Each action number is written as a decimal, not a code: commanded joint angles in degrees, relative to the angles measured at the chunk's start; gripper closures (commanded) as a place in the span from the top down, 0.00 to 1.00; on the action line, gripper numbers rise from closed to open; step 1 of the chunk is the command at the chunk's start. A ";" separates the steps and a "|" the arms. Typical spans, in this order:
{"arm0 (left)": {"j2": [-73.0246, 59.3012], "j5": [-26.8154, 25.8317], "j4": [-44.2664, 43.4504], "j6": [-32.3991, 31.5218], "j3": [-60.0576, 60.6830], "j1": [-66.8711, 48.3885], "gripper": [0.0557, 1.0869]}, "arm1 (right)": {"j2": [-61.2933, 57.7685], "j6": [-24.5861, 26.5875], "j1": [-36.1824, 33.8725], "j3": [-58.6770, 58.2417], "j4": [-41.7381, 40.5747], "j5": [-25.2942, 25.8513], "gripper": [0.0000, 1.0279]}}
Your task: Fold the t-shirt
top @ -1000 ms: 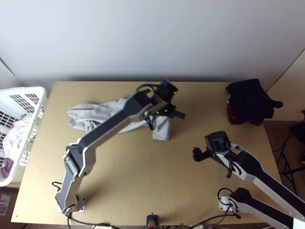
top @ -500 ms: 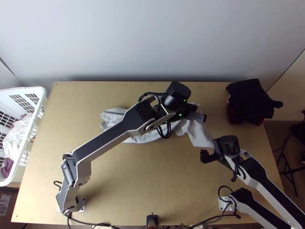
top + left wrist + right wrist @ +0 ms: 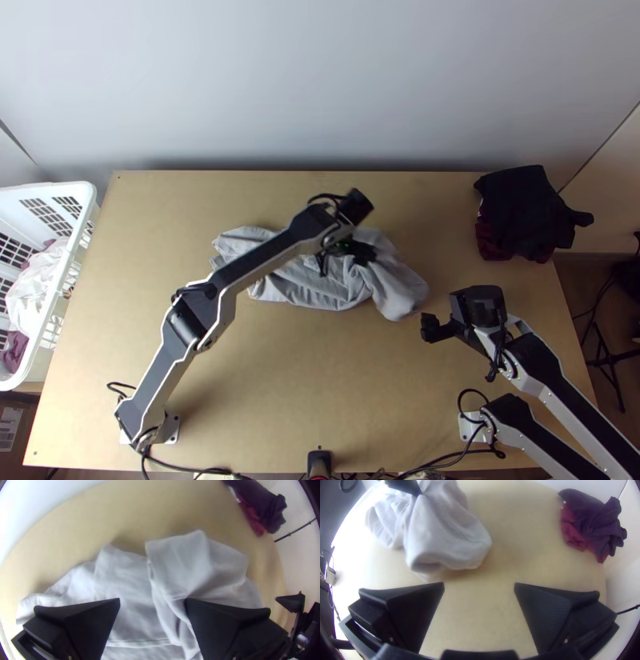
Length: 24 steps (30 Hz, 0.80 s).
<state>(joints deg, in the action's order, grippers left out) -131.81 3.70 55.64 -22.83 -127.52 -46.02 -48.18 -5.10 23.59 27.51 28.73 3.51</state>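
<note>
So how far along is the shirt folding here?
Barely started, it seems. The grey shirt is out on the table, but bunched and creased, one part lying over another. Nothing looks held: the left gripper is open over the shirt, the right gripper open beside it. Flattening and all neat folding remain.

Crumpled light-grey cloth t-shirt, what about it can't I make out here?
- Middle part of the crumpled light-grey cloth t-shirt, top view: under the left arm.
- Parts behind the black two-fingered left end effector, left wrist view.
- One portion, right wrist view: cut off by the top edge.
</note>
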 commanded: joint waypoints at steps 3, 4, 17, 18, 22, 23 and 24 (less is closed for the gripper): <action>-4.42 1.57 6.68 1.56 1.75 9.72 0.94 | 0.37 -0.26 0.05 0.97 0.01 -2.89 0.95; -4.33 1.57 7.64 1.56 1.75 10.42 0.94 | 0.28 -0.52 0.14 1.41 0.10 -3.77 0.95; 5.69 -1.42 13.88 -0.81 1.40 11.74 0.94 | -2.44 -6.32 1.72 5.10 -0.08 -10.89 0.96; 6.74 -1.77 14.24 -0.81 1.40 12.01 0.94 | -2.44 -6.85 2.25 5.19 -0.08 -11.42 0.96; 9.99 -2.47 18.02 -0.29 1.93 13.59 0.94 | -2.53 -11.07 5.06 4.92 -0.08 -13.26 0.96; 10.61 -2.47 18.63 -0.29 2.54 14.12 0.94 | -2.62 -11.77 5.94 4.75 -0.34 -13.35 0.95; 11.75 -2.47 18.81 -0.11 3.86 14.47 0.94 | -2.79 -12.39 6.46 4.75 -0.43 -13.62 0.95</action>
<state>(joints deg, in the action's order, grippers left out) -125.23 2.15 70.94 -23.11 -125.89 -33.80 -50.41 -13.21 26.61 32.21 28.88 -7.97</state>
